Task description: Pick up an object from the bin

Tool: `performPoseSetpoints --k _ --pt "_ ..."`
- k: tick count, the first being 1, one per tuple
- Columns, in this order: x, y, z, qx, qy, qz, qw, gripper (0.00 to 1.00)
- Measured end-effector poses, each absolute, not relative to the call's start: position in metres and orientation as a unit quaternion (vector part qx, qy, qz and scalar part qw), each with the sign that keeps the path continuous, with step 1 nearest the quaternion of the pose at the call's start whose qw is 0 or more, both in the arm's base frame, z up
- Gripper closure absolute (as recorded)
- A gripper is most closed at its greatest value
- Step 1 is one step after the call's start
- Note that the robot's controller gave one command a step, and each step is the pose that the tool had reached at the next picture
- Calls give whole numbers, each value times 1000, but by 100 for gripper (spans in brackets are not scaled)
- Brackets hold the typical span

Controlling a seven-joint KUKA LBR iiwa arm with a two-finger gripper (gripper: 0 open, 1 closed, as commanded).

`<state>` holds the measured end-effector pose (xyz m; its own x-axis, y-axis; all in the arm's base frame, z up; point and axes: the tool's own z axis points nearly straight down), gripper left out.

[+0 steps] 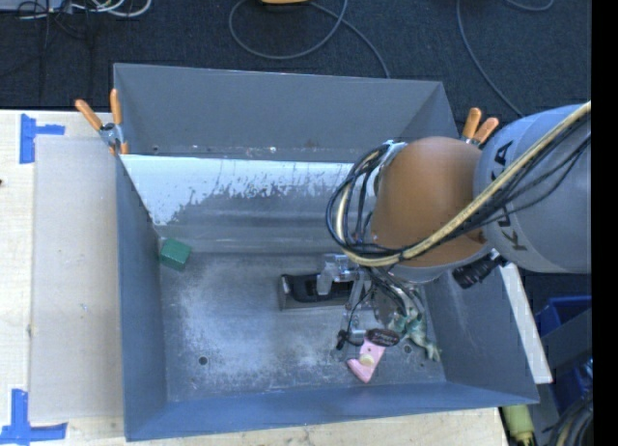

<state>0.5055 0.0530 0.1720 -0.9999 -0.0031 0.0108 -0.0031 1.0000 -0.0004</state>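
My gripper (371, 317) hangs low in the bin's front right corner, under the arm's orange cover. Directly below its tip lies a small pink piece (363, 367) on the bin floor, touching or nearly touching it. A small green, leafy-looking thing (417, 330) lies just right of the gripper, partly hidden by it. To the gripper's left a flat black oblong object (303, 291) rests on the floor.
A small green block (175, 254) sits alone by the left wall. The arm and its cables cover the bin's right side. The floor between the green block and the black object is bare grey metal.
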Motion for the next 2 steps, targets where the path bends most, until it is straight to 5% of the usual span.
performPoseSetpoints --k 1,2 --pt "507 53 176 1 -1000 0 1 0" --pt "547 39 159 -16 -1000 -1 2 0"
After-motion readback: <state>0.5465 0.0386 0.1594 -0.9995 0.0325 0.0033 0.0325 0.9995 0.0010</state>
